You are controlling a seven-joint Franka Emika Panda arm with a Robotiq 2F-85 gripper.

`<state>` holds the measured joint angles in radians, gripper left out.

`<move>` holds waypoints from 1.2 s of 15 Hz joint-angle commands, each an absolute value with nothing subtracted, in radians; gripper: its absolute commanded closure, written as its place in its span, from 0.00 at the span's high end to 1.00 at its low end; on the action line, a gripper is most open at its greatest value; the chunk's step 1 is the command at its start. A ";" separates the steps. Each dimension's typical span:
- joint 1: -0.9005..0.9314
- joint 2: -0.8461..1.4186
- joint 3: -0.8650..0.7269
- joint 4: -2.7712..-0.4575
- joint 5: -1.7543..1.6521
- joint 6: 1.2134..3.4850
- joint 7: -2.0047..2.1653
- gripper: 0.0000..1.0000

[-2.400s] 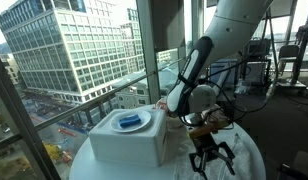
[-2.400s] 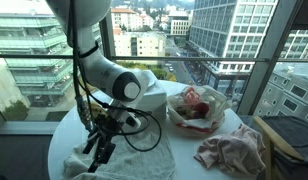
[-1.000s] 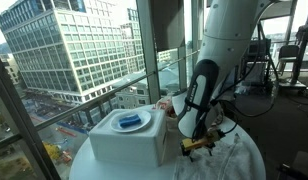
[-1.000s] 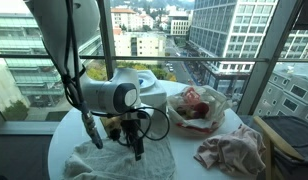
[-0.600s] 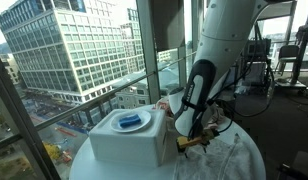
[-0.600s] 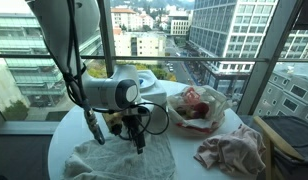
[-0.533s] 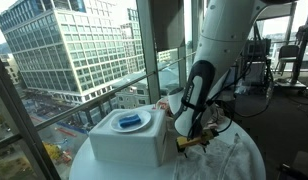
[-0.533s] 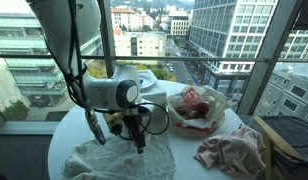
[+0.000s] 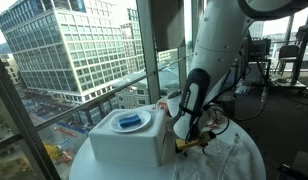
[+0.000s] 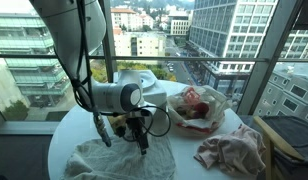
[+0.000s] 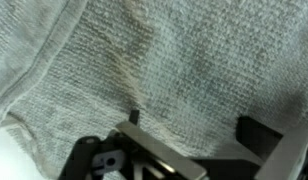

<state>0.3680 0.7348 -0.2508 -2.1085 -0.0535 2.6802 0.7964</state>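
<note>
A grey towel [image 10: 112,160] lies spread on the round white table [image 10: 186,152], and it fills the wrist view [image 11: 174,60]. My gripper [image 10: 139,141] points straight down onto it, near the edge beside the white box [image 9: 124,142]. In the wrist view the gripper [image 11: 194,125] is open, its dark fingertips [image 11: 256,131] spread wide just over the towel's weave, with nothing between them. In an exterior view the gripper [image 9: 198,144] sits low over the towel [image 9: 232,160], partly hidden by the arm's cables.
The white box carries a white dish [image 9: 127,121] on top. A crumpled bag with red contents [image 10: 197,107] stands behind the arm. A pink cloth [image 10: 232,150] lies bunched at the table's side. Windows surround the table closely.
The arm swung from a slanted pose to pointing straight down at the towel, then crept a little lower and toward the box. The jaws stayed open.
</note>
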 commanded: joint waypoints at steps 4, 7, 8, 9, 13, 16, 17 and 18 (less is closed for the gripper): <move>0.377 0.743 -0.234 -2.034 -0.062 2.707 0.821 1.00; 0.322 0.745 -0.172 -2.015 -0.015 2.716 0.788 1.00; 0.317 0.744 -0.165 -2.014 -0.011 2.716 0.788 1.00; 0.320 0.741 -0.167 -2.017 -0.011 2.715 0.797 1.00; 0.338 0.667 -0.190 -2.099 -0.031 2.693 0.811 1.00; 0.339 0.603 -0.198 -2.182 -0.034 2.703 0.813 1.00; 0.337 0.596 -0.205 -2.195 -0.036 2.702 0.819 1.00; 0.323 0.591 -0.199 -2.205 -0.028 2.695 0.812 1.00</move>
